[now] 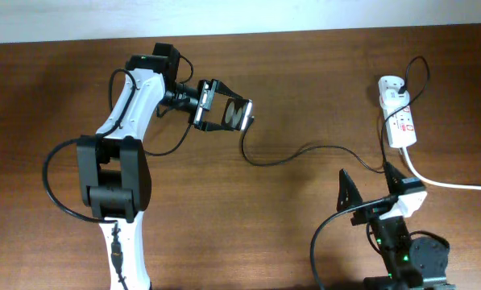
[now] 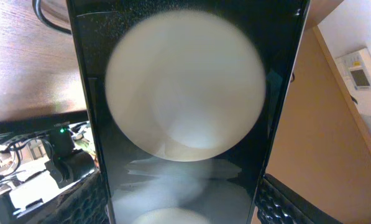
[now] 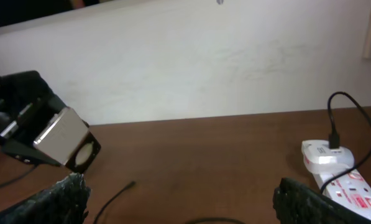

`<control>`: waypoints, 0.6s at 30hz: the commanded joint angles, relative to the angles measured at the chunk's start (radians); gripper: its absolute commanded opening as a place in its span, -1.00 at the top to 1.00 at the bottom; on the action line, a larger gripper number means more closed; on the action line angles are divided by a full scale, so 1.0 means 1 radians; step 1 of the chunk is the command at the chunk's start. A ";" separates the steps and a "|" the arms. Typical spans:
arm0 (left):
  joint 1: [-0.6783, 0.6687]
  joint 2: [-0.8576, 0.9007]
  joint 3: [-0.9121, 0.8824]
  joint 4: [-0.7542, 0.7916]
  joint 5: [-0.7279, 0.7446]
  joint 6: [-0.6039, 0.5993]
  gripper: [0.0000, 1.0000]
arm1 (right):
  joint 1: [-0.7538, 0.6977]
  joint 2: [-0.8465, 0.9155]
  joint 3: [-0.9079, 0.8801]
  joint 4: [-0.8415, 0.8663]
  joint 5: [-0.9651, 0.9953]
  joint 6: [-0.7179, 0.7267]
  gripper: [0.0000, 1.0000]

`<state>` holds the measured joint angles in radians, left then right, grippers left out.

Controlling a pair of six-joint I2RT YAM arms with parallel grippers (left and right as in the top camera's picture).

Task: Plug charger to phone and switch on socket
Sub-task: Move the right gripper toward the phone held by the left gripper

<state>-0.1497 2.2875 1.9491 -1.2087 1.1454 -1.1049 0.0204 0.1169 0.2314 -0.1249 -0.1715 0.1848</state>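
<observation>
Above the table, phone: raised, face to the wrist camera, clamped by left gripper.
Right gripper: fingers spread wide, holding nothing.
Charger: adapter seated in socket at right; cable trails left, tip on the wood near the phone, unplugged.
</observation>
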 commanded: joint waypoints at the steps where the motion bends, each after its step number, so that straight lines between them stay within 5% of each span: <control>1: 0.004 0.001 0.029 -0.001 0.044 -0.009 0.78 | 0.004 0.126 0.128 -0.041 -0.043 0.011 -0.97; 11: 0.004 0.001 0.029 -0.001 0.044 -0.009 0.78 | 0.004 0.686 0.576 -0.312 -0.279 -0.074 -0.97; 18: 0.004 0.001 0.029 -0.001 0.044 -0.009 0.78 | 0.004 1.025 0.955 -0.716 -0.397 -0.163 -0.97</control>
<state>-0.1497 2.2875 1.9511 -1.2091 1.1496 -1.1049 0.0204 1.0912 1.0966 -0.7822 -0.5045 0.0498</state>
